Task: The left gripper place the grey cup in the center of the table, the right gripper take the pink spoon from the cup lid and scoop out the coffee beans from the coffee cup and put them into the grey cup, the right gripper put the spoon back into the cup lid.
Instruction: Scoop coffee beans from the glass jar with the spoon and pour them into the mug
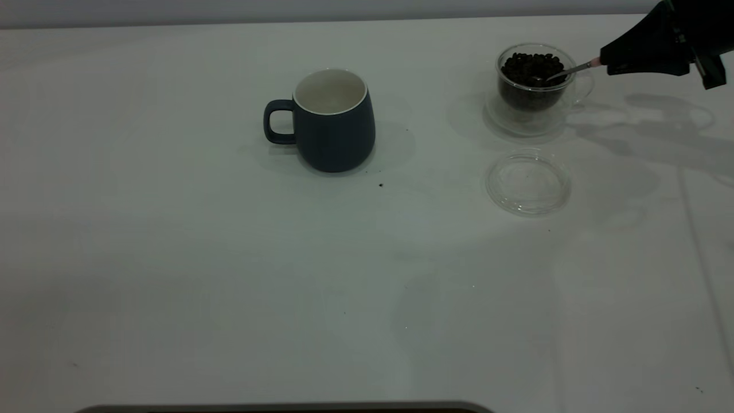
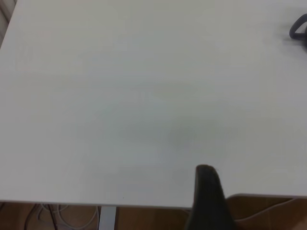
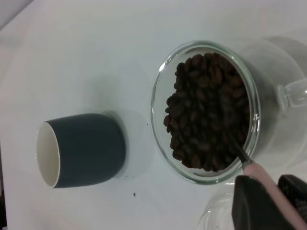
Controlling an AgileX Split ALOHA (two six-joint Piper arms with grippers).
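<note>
The grey cup stands upright near the table's middle, handle to the left; it also shows in the right wrist view. The coffee cup with coffee beans stands at the back right. My right gripper is shut on the pink spoon and holds its bowl among the beans; the right wrist view shows the pink handle between the fingers. The cup lid lies bare in front of the coffee cup. One finger of my left gripper shows at the table's edge.
A loose dark speck lies just in front of the grey cup. The white table stretches wide to the front and left. The grey cup's handle peeks in at the edge of the left wrist view.
</note>
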